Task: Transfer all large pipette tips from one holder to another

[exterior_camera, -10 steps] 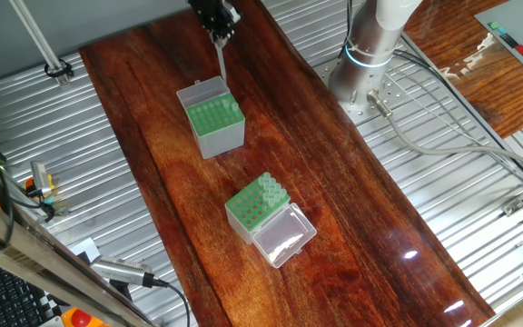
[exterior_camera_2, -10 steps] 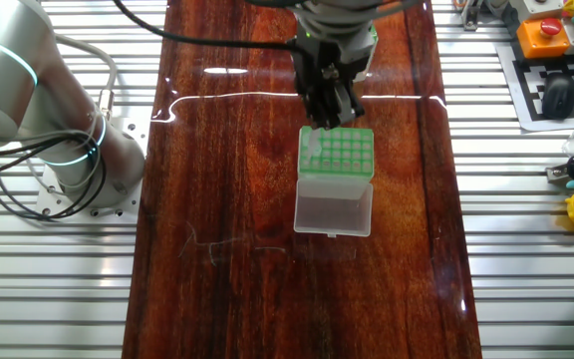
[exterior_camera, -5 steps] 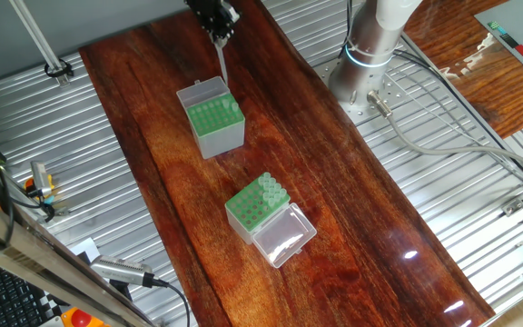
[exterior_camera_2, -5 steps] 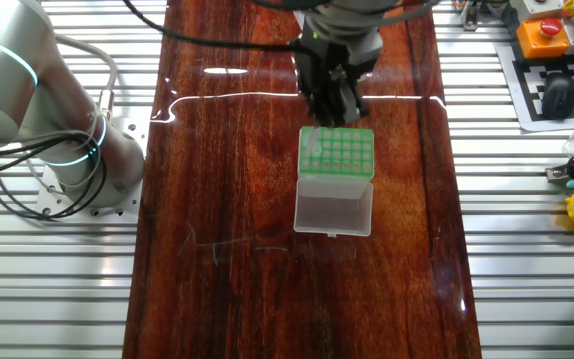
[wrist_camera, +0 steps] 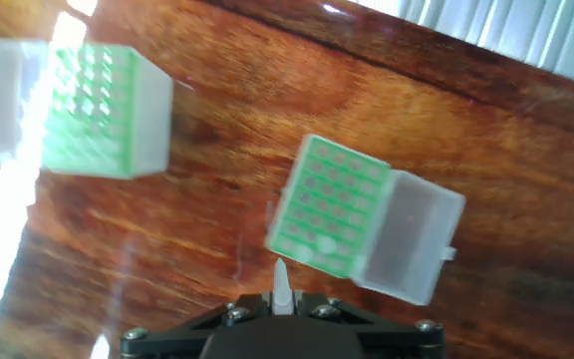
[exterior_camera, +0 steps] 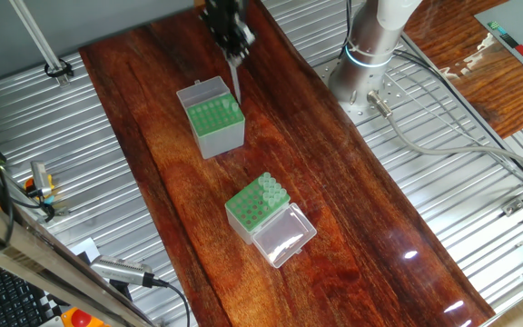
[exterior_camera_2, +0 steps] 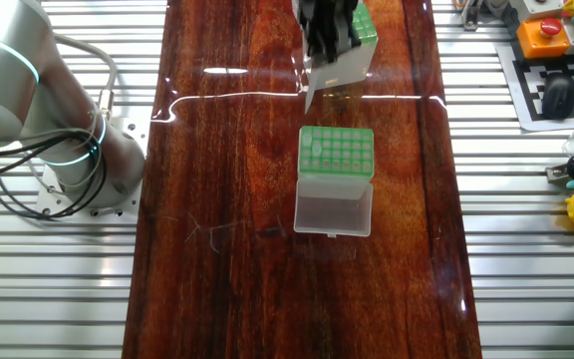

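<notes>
My gripper (exterior_camera: pixel 234 53) is shut on one large pipette tip (exterior_camera: pixel 237 82) that hangs point down beside the right edge of the taller grey-sided holder (exterior_camera: pixel 212 120). In the other fixed view the gripper (exterior_camera_2: pixel 320 68) and the tip (exterior_camera_2: pixel 310 97) partly hide the shorter holder (exterior_camera_2: pixel 359 42). The shorter holder (exterior_camera: pixel 252 211) with the clear lid (exterior_camera: pixel 285 238) lies nearer the table's front and carries several tips (exterior_camera: pixel 271 189) along one edge. The hand view shows the held tip (wrist_camera: pixel 281 284) pointing at the taller holder (wrist_camera: pixel 332 204); the shorter one (wrist_camera: pixel 93 100) is at the left.
The robot base (exterior_camera: pixel 370 45) with its cables stands on the slatted metal to the right of the wooden table (exterior_camera: pixel 352 218). Tools and a keyboard lie past the table's left side (exterior_camera: pixel 44 191).
The gripper has shifted with the tip toward the shorter holder.
</notes>
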Robot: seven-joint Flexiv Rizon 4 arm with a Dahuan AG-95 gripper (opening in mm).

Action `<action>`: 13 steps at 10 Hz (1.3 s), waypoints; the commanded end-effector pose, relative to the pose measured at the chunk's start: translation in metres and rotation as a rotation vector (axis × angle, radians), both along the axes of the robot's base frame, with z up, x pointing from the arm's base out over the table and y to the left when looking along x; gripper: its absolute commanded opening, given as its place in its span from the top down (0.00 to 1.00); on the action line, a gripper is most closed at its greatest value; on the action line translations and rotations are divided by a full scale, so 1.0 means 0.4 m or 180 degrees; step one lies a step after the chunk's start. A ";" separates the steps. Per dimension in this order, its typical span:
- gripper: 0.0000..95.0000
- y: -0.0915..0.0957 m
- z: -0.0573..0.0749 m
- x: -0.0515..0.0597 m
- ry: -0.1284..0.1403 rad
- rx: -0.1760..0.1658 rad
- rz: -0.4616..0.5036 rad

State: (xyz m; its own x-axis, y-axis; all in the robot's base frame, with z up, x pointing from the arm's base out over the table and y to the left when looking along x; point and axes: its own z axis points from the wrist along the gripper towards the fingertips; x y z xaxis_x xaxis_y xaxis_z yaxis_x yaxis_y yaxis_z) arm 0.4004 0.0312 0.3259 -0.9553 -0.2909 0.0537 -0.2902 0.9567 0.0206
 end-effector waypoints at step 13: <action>1.00 0.249 -0.011 0.022 0.0056 -0.0018 0.0126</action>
